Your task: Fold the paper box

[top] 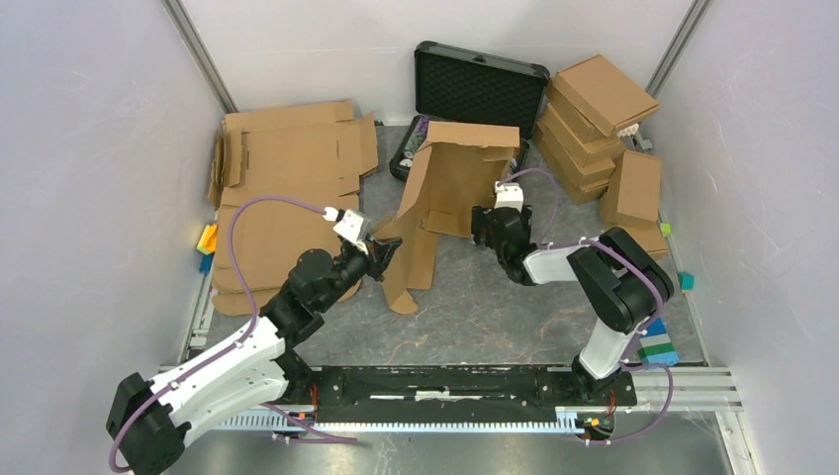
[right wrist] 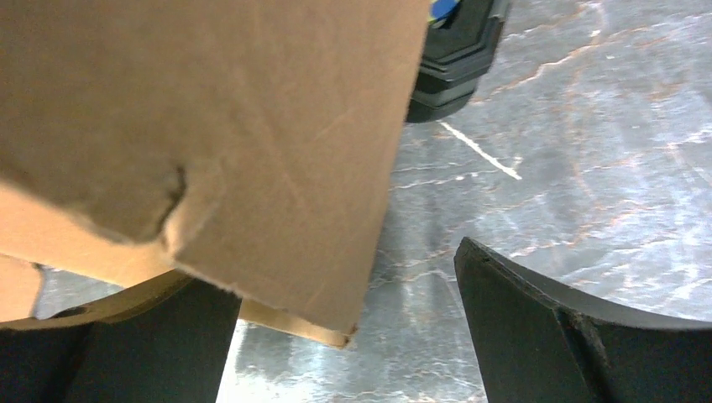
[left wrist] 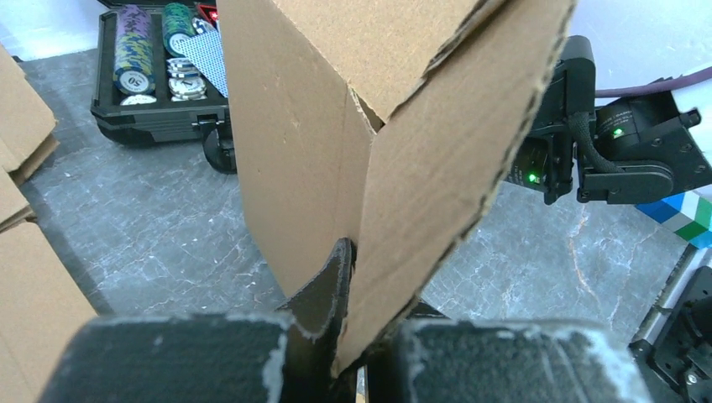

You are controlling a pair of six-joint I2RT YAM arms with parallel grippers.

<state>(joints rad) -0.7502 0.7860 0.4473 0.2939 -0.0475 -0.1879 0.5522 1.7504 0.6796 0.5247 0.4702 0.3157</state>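
The paper box (top: 450, 183) is a brown cardboard piece standing partly upright in the middle of the table, its panels bent at the creases. My left gripper (top: 384, 253) is shut on a lower flap at its left side. In the left wrist view the fingers (left wrist: 332, 281) pinch the cardboard (left wrist: 311, 126) right at a crease. My right gripper (top: 485, 224) is at the box's right edge and stands open. In the right wrist view a corner of the cardboard (right wrist: 210, 126) hangs between the wide-apart fingers (right wrist: 571, 336), close to the left one, unclamped.
Flat cardboard sheets (top: 287, 178) lie at the back left. A stack of folded boxes (top: 594, 119) stands at the back right. An open black case (top: 480, 84) with chips (left wrist: 159, 59) sits behind the box. Coloured blocks (top: 206, 242) lie by the left wall, others (top: 658, 346) at the right.
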